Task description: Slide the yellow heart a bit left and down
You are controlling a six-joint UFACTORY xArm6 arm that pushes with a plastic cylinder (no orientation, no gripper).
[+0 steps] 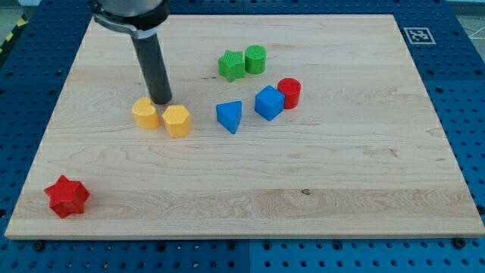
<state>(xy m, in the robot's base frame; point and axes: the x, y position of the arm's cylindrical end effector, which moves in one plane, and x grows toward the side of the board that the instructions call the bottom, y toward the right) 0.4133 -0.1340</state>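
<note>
- My tip [161, 101] rests on the pale wood worktop [318, 189], just behind and between the yellow heart [145, 114] and the yellow hexagon [176, 120]; there are no jaws, only a bare rod.
- The heart sits left of centre, with open wood to its left and in front.
- A red star [67, 196] lies in the near-left corner.
- A blue pegboard [462, 68] surrounds the worktop.

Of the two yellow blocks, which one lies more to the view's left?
The yellow heart is the left one, just left of and below my tip. The other yellow block, more angular, sits at its right, very close beside it.
</note>
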